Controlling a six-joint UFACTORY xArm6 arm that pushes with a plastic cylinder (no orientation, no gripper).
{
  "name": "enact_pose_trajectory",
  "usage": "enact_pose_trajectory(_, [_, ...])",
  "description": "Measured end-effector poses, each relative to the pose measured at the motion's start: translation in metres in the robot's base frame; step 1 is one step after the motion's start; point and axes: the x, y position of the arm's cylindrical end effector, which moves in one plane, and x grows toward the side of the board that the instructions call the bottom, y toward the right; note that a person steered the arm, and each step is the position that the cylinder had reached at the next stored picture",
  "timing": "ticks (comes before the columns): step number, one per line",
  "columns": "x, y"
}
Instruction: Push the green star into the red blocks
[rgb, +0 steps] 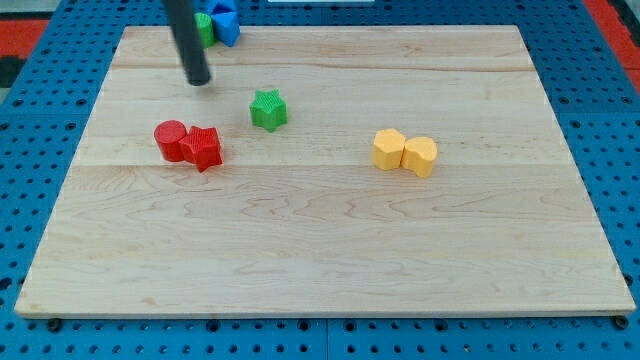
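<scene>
My tip (198, 80) sits up-left of the green star (268, 109), gripperless; red blocks (188, 143) lower-left.

**Bystanders on the table**

Two yellow blocks (405, 152) sit touching side by side toward the view's right on the pale wooden table (330, 250). At the view's top edge, a blue block (225, 22) rests against a partly hidden green block (205, 27). A blue pegboard (600, 90) surrounds the table.

Wooden board (330, 250) (pale): green star (268, 109), red blocks (188, 144), yellow blocks (405, 152).
</scene>
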Motion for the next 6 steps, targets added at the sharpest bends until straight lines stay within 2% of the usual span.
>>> enact_pose_trajectory(2, [0.011, 0.136])
enact_pose_trajectory(3, [0.045, 0.143])
enact_pose_trajectory(5, [0.051, 0.037])
enact_pose_trajectory(6, [0.096, 0.012])
